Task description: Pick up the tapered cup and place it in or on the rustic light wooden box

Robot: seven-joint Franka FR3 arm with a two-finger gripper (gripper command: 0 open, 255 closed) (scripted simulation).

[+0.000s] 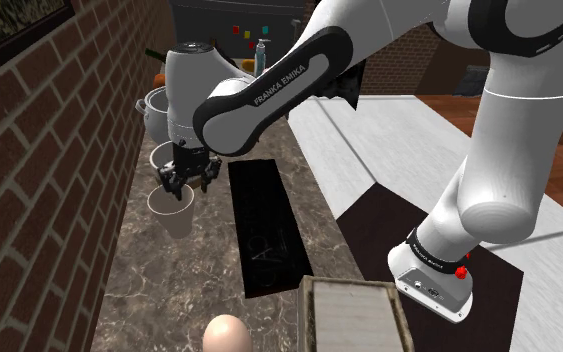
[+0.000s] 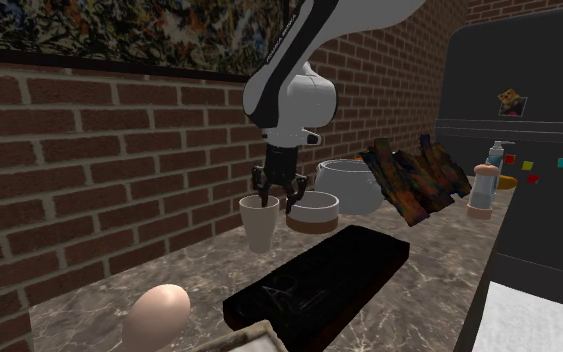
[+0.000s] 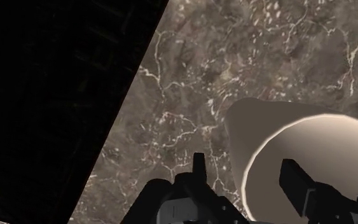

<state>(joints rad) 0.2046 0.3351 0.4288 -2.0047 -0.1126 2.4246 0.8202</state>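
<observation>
The tapered cup [image 1: 174,212] [image 2: 261,225] [image 3: 311,146] is pale beige and stands upright on the dark marbled counter near the brick wall. My gripper [image 1: 187,180] [image 2: 279,196] [image 3: 246,167] points down over the cup's rim. In the wrist view one finger hangs outside the cup wall with a gap to it, and the other finger [image 3: 295,178] is inside the cup. The fingers stand apart and do not clasp the wall. The light wooden box [image 1: 354,315] [image 2: 254,340] lies at the counter's near end in the shoulder view.
A black cooktop [image 1: 264,225] [image 2: 319,280] lies beside the cup. A beige egg-shaped thing [image 1: 227,335] [image 2: 157,315] sits next to the box. Beyond the cup are a bowl [image 1: 164,155] [image 2: 314,210] and a pot [image 1: 154,105] [image 2: 349,185]. The brick wall [image 1: 59,150] runs close alongside.
</observation>
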